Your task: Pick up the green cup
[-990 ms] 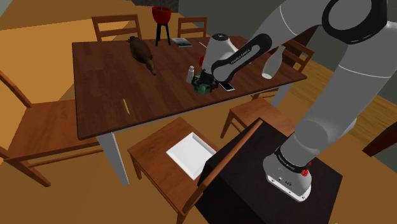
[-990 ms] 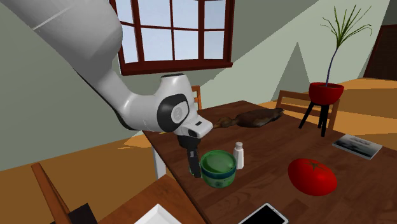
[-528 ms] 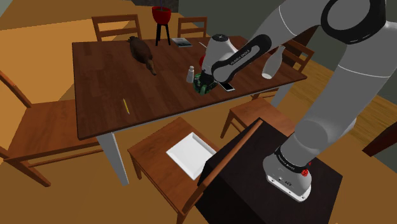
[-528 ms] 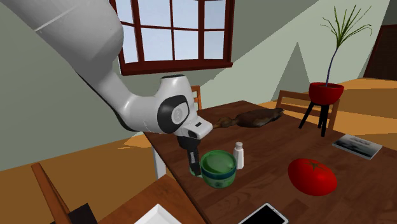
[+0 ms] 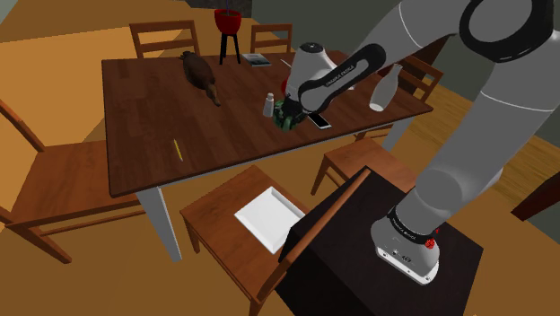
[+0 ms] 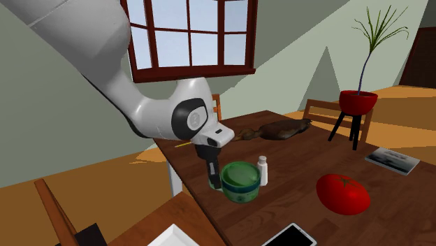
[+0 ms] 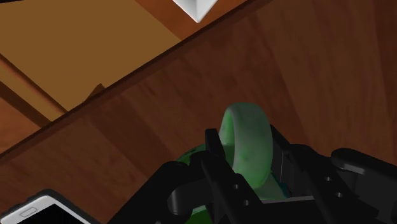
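Wrist view first: how did the claw (image 7: pixel 247 139) stand, and what was in it? — Ines

It was closed on the green cup (image 7: pixel 248 162). Both black fingers (image 7: pixel 215 159) pressed a pale green curved part of it from either side, and the darker green body showed lower down between them. — Tom

Where was the cup on the bench (image 5: pixel 144 126)? — Ines

In the shoulder view it was near the edge of the wood that faced the stand (image 5: pixel 377 260), right under the arm's hand. In the second exterior view it stood just beside a small white bottle (image 6: pixel 262 170), with one finger down the side of it toward that view's left. I could not tell whether its base touched the wood. — Tom

What else lay around it? — Ines

A red tomato (image 6: pixel 342 193) sat toward the second exterior view's right, apart from the cup. A phone (image 6: pixel 288 236) lay flat near that view's bottom edge. Farther along the bench lay a brown animal figure (image 6: pixel 279 128), and a book (image 6: pixel 393 159) rested near the far corner. — Tom

And away from the cup? — Ines

In the shoulder view a yellow pencil (image 5: pixel 178 149) lay well apart from everything else, toward that view's left. A white tray (image 5: pixel 269 218) rested on the seat of a chair (image 5: pixel 211 220) drawn up to the bench. — Tom
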`<control>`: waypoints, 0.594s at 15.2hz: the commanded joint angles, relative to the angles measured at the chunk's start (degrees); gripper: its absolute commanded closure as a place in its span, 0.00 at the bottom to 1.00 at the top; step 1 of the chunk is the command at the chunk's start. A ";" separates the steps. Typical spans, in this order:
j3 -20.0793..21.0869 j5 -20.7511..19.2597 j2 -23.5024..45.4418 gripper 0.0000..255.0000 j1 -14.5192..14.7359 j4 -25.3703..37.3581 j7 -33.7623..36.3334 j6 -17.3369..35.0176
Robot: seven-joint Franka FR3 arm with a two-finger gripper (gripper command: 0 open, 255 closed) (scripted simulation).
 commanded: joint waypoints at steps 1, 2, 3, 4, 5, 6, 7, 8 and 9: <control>0.45 1.21 -1.55 1.00 -0.15 -0.08 -0.86 -1.29; 0.62 1.78 -2.18 1.00 -0.23 0.03 -1.33 -1.97; 0.76 2.33 -2.80 1.00 -0.30 0.15 -1.79 -2.66; 0.89 2.87 -3.42 1.00 -0.35 0.28 -2.24 -3.35; 1.01 3.39 -4.02 1.00 -0.40 0.43 -2.68 -4.04; 1.11 3.89 -4.61 1.00 -0.44 0.59 -3.10 -4.75; 1.20 4.38 -5.19 1.00 -0.47 0.76 -3.51 -5.45; 1.28 4.85 -5.76 1.00 -0.50 0.95 -3.90 -6.16; 1.34 5.30 -6.32 1.00 -0.51 1.16 -4.28 -6.88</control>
